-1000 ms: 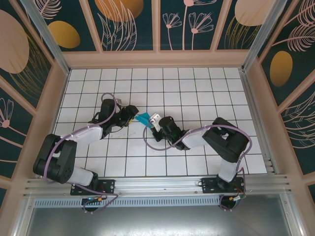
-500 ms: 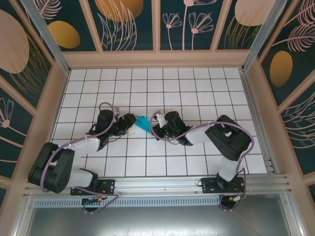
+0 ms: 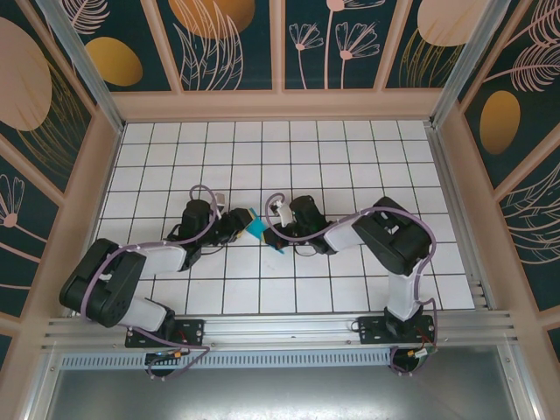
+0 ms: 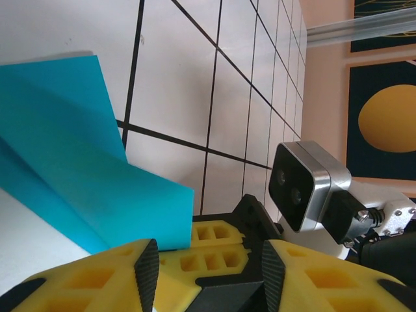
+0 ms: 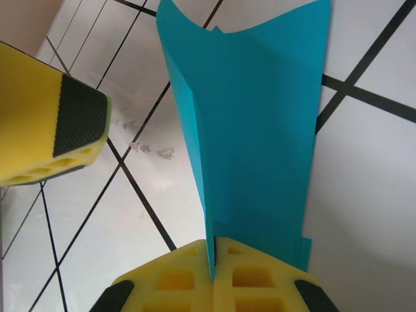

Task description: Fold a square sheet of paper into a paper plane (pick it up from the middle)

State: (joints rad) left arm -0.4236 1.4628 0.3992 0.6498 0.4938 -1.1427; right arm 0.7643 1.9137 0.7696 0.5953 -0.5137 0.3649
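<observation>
The sheet of paper (image 3: 255,229) is a folded, creased teal shape held just above the tiles between the two arms. My right gripper (image 5: 214,263) is shut on its folded edge, and the paper (image 5: 253,130) fans out away from the yellow fingers. In the top view the right gripper (image 3: 270,233) sits at the paper's right side. My left gripper (image 3: 241,221) is at its left side, open. In the left wrist view the left gripper (image 4: 209,279) has its pads wide apart, with the right gripper's fingers (image 4: 208,235) and the paper's edge (image 4: 71,162) in front of them.
White grid tiles (image 3: 350,166) cover the floor. Tan walls with dark floral panels stand close on three sides. The right wrist's camera housing (image 4: 305,188) lies directly ahead of the left gripper. A left finger (image 5: 55,123) is at the upper left of the right wrist view.
The paper has come toward the near edge with the right gripper. The left gripper has followed it down and closed in on its left side. The right arm's elbow swung left.
</observation>
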